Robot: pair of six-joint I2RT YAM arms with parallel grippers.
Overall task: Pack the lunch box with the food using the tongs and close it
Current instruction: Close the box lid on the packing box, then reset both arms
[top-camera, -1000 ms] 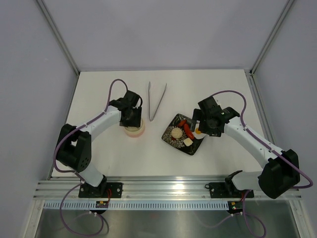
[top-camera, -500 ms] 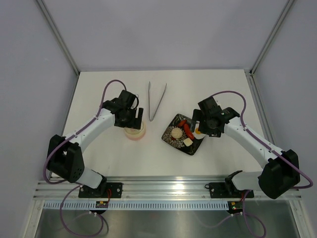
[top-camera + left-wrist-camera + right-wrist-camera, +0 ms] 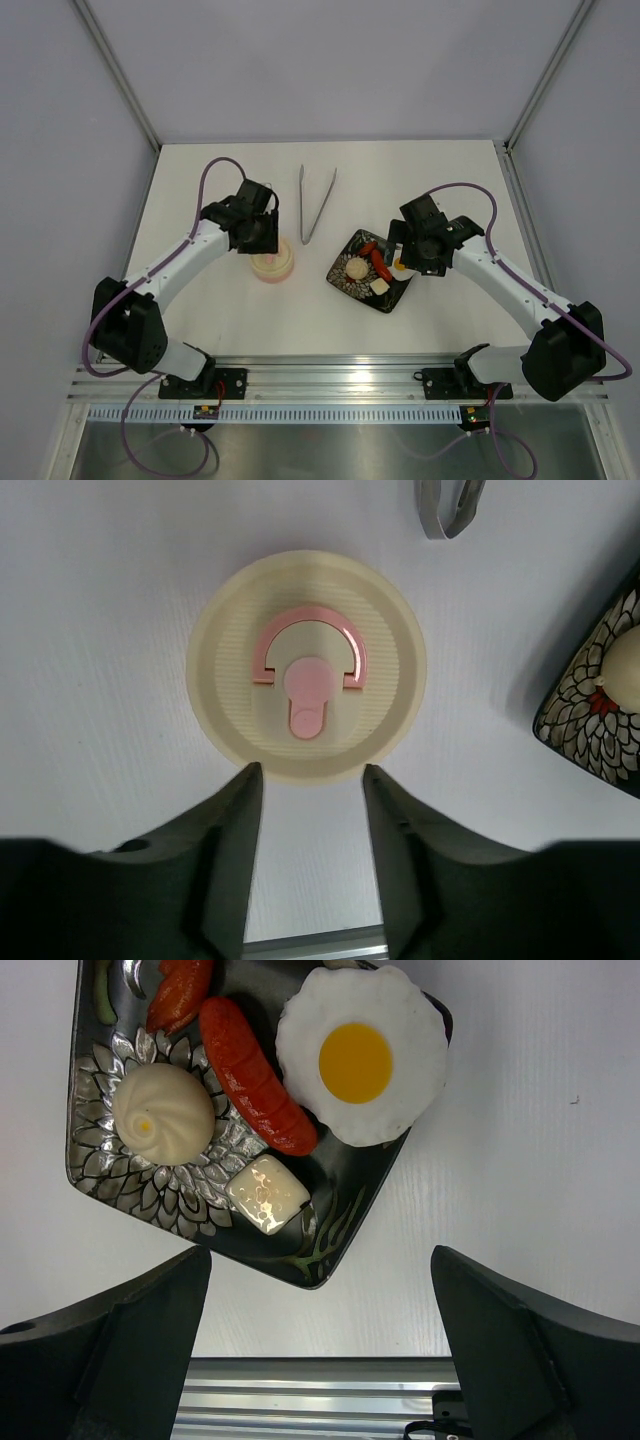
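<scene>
One lunch box [image 3: 272, 263], one pair of tongs [image 3: 314, 205] and one black plate [image 3: 343, 281] sit on the white counter [image 3: 450, 170]. On the plate the right wrist view shows one fried egg [image 3: 362, 1055], one red sausage [image 3: 255, 1075], one pale bun [image 3: 162, 1115] and one pale cube [image 3: 267, 1193]. A second red piece [image 3: 180, 985] is cut off at the top edge.

The lunch box is a small round cream tub at left of centre in the top view, just left of the plate. Its lid [image 3: 307, 680] is on, ribbed, with a pink arch over a pink dot whose tab points toward the bottom of the left wrist view.

The tongs are a slim grey V in the upper middle of the top view. Their long axis runs nearly up and down the frame, with the joined end lowest, near the lunch box, and the arms spreading upward.

The left pincer [image 3: 310, 790] hangs released at the lid's lower rim, grasping nothing. The right pincer [image 3: 318, 1260] is spread wide above the plate, holding nothing.
</scene>
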